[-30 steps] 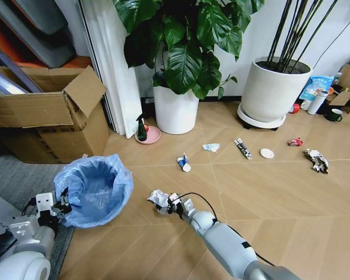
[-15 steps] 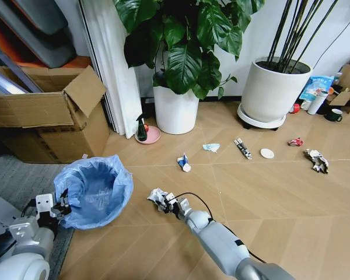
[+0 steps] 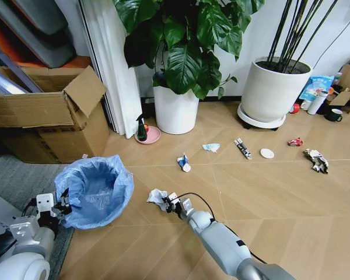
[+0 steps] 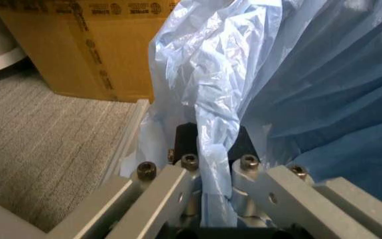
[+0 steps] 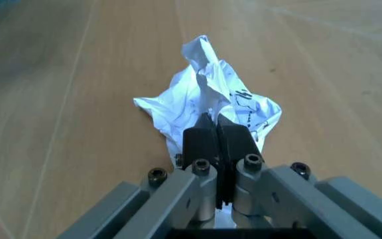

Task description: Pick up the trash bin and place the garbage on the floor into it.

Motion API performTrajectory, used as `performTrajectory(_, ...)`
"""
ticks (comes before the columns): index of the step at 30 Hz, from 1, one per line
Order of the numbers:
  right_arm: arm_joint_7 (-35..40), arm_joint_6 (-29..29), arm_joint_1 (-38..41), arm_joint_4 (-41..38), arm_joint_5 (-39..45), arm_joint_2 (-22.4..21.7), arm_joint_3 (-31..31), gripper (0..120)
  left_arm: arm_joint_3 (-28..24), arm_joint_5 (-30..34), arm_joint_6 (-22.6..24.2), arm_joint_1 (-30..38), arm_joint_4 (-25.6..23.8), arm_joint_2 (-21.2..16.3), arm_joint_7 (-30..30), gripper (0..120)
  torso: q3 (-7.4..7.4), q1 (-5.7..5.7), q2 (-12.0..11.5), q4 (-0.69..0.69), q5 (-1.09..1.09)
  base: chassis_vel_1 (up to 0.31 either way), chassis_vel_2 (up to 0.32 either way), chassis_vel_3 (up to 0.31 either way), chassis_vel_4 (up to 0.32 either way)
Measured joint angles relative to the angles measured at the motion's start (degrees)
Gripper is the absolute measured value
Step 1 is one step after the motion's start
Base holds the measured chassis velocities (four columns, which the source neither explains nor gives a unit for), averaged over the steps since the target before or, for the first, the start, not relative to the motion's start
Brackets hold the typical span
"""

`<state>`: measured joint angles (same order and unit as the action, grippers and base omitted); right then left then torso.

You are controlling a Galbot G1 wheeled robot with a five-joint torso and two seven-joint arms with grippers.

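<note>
Right gripper (image 5: 216, 130) pinched tight on crumpled paper wad (image 3: 158, 198), just at trash bin's (image 3: 94, 189) three o'clock. Left gripper (image 4: 211, 144) clamped on bin's bag rim. More garbage (image 3: 184, 163) scattered across chevron floor (image 3: 268, 192) toward twelve to two o'clock, below plant pots (image 3: 175, 109).

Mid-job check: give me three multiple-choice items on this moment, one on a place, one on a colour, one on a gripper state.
1. Where is the green spray bottle?
A. Beside the white plant pot
B. Inside the cardboard box
C. In the bin

2. The trash bin liner is:
A. Black
B. Light blue
C. Red

3. The right gripper is:
A. Open above bare floor
B. Shut on the crumpled paper wad
C. Inside the bin

Answers: 1 A, it stands by the pot. 2 B, blue plastic covers the rim. 3 B, paper pinched between its pads.
</note>
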<state>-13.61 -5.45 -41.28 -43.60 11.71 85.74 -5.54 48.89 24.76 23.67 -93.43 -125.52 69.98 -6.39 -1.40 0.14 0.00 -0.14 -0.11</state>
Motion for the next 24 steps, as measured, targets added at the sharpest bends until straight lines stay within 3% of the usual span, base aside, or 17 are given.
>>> performTrajectory(6,1.7,0.8,-2.2,-7.3,1.9,-3.6,1.0,0,-0.3,0.1,0.0,0.1,0.0,-0.2,0.0,0,0.00,0.00,0.0,-0.01,-0.01,0.000,0.000,0.000,0.000)
performTrajectory(10,3.0,3.2,-3.7,-18.8,5.4,-7.1,3.7,0,-0.9,0.9,0.3,0.6,0.4,-1.1,-0.1,0,-0.01,0.00,0.0,-0.02,0.01,0.000,0.000,0.000,0.000)
performTrajectory(12,3.2,3.6,-3.7,-20.6,6.1,-7.5,4.1,0,-1.1,1.0,0.4,0.7,0.5,-1.3,-0.1,0,0.00,0.00,0.0,-0.01,0.02,0.000,0.000,0.000,0.000)
performTrajectory(15,4.8,8.0,-3.5,-34.0,13.2,-10.9,5.5,0,-2.3,1.8,1.2,1.4,1.0,-3.1,-0.3,0,0.00,0.00,0.0,0.01,0.01,0.000,0.000,0.000,0.000)
performTrajectory(19,5.5,10.1,-3.6,-40.6,16.8,-13.4,6.3,0,-3.1,2.5,1.9,1.8,1.4,-4.3,-0.3,0,0.00,0.00,0.0,0.01,0.00,0.000,0.000,0.000,0.000)
performTrajectory(23,7.0,13.7,-3.7,-54.5,23.4,-20.6,6.9,0,-5.0,3.4,3.5,3.6,3.1,-6.9,-0.1,0,0.00,0.00,0.0,-0.03,-0.02,0.000,0.000,0.000,0.000)
performTrajectory(24,7.0,13.7,-3.7,-54.5,23.4,-20.6,6.9,0,-5.0,3.4,3.5,3.6,3.1,-6.9,-0.1,0,0.00,0.00,0.0,-0.03,-0.02,0.000,0.000,0.000,0.000)
